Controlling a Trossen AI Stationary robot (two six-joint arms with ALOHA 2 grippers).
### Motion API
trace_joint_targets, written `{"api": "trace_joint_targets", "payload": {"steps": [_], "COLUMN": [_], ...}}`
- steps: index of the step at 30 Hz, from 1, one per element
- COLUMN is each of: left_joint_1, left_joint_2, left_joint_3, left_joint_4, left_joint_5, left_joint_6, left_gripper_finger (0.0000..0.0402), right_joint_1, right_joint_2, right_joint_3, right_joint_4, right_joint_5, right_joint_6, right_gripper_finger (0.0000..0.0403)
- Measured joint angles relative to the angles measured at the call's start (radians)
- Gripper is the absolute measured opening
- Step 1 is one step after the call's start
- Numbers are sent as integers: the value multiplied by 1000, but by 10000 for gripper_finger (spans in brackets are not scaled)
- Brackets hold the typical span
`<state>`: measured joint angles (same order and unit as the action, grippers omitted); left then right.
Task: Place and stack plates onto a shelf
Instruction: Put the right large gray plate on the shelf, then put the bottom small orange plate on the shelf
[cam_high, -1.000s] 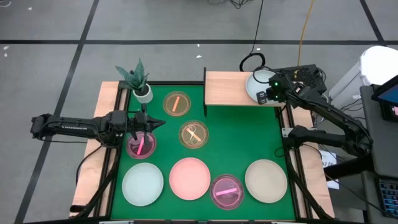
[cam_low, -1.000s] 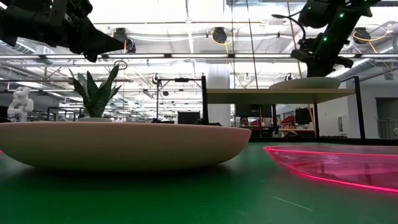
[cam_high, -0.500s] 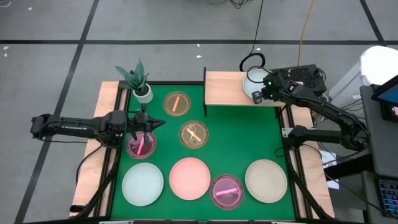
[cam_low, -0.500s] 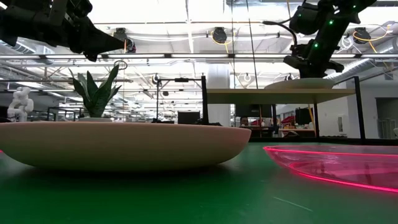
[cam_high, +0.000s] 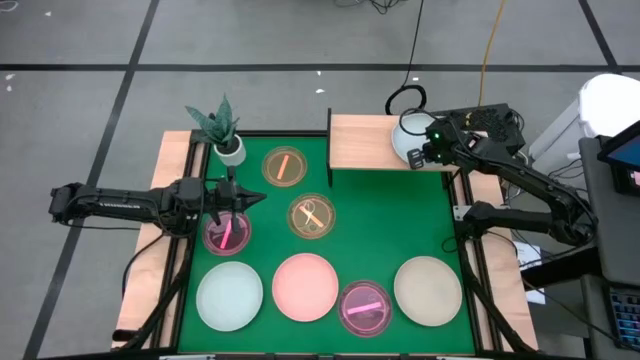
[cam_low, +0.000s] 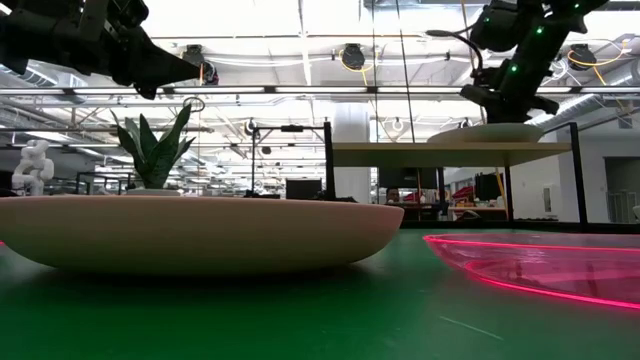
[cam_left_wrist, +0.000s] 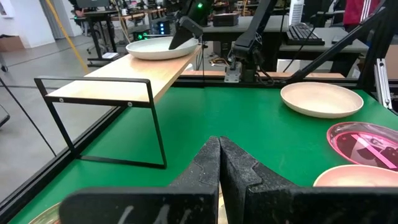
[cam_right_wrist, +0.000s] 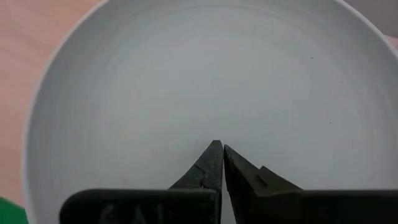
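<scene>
Right gripper (cam_right_wrist: 221, 149) fingers pressed together, holding nothing, just above pale plate (cam_right_wrist: 205, 93) on shelf (cam_high: 365, 143); dragging could push it off.

The shelf (cam_high: 375, 142) stands at the table's (cam_high: 400, 215) far right corner with one plate (cam_high: 408, 133) on its right end under the right gripper (cam_high: 420, 152), a plant (cam_high: 222, 128) sits at the far left, and seven plates lie on the table between and nearer.
</scene>
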<state>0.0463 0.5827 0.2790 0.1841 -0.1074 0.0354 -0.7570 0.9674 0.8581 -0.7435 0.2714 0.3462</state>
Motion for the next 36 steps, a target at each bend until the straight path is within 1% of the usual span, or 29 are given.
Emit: {"api": "trace_joint_targets", "payload": {"steps": [5, 10, 16, 22, 26, 28, 32, 34, 36], "left_joint_1": [0, 0, 0, 0, 0, 0, 0, 0, 0], "left_joint_2": [0, 0, 0, 0, 0, 0, 0, 0, 0], "left_joint_3": [0, 0, 0, 0, 0, 1, 66, 110, 146], "left_joint_4": [0, 0, 0, 0, 0, -3, -133, -206, -229], "left_joint_5": [0, 0, 0, -52, -53, -68, -183, -216, -244], "left_joint_6": [0, 0, 11, 11, -12, -28, -76, -70, -54], "left_gripper_finger": [1, 1, 1, 1, 1, 1, 1, 1, 1], "right_joint_1": [0, 3, 63, 177, 276, 330, 438, 496, 556], "right_joint_2": [-31, -59, -92, -114, -127, -132, -134, -132, -125], "right_joint_3": [0, 0, 0, 0, 1, 1, 1, 1, 2], "right_joint_4": [16, 56, 84, 106, 173, 211, 277, 300, 322], "right_joint_5": [-4, -44, -43, -40, -36, -13, 48, 73, 100], "right_joint_6": [0, 1, 3, 31, 36, 53, 64, 71, 76], "right_gripper_finger": [0, 0, 0, 0, 0, 0, 0, 0, 0]}}
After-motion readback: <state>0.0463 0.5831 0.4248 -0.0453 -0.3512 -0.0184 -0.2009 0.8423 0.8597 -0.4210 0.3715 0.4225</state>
